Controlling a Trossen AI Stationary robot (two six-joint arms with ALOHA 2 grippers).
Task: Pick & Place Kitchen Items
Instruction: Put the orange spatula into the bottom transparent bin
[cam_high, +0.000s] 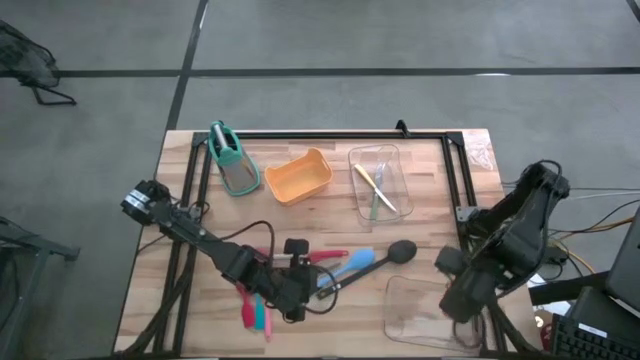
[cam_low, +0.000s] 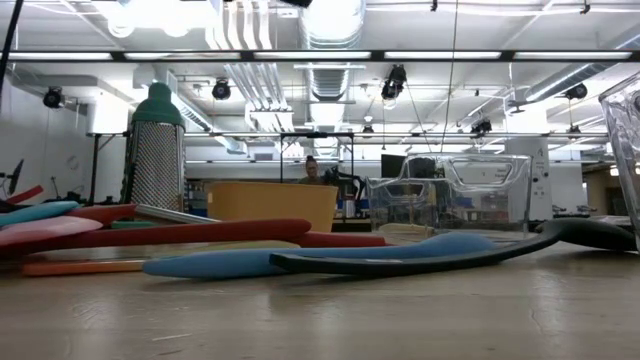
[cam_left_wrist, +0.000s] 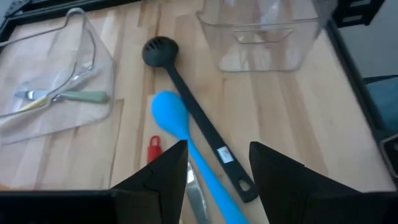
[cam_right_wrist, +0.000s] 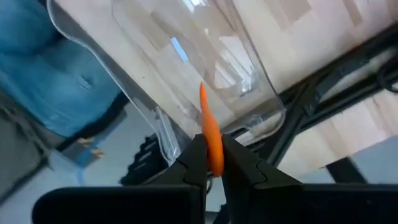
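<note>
A black ladle (cam_high: 385, 258) and a blue spoon (cam_high: 355, 265) lie flat on the wooden table, with red, pink and teal utensils (cam_high: 262, 300) in a heap left of them. My left gripper (cam_left_wrist: 214, 177) hovers open over the handles of the ladle (cam_left_wrist: 199, 124) and the blue spoon (cam_left_wrist: 177, 124); its fingers stand on either side of them. My right gripper (cam_right_wrist: 212, 149) is shut on a slim orange utensil (cam_right_wrist: 207, 115) above a clear tub (cam_right_wrist: 186, 56) at the table's near right (cam_high: 430, 310). My right gripper pinches the orange utensil between its two fingers, at the part right beside the fingertips (cam_right_wrist: 214, 140). The fingers point steeply down. The utensil's free end (cam_right_wrist: 203, 90) sticks out past the fingertips, lifted clear over the clear tub. Which end the fingers have is hidden behind them.
At the far side stand a teal-handled grey grater (cam_high: 230, 160), an orange tub (cam_high: 298, 177) and a clear tray (cam_high: 392, 160) holding a yellow and a green piece. A black frame (cam_high: 330, 133) runs along the table's far edge and sides.
</note>
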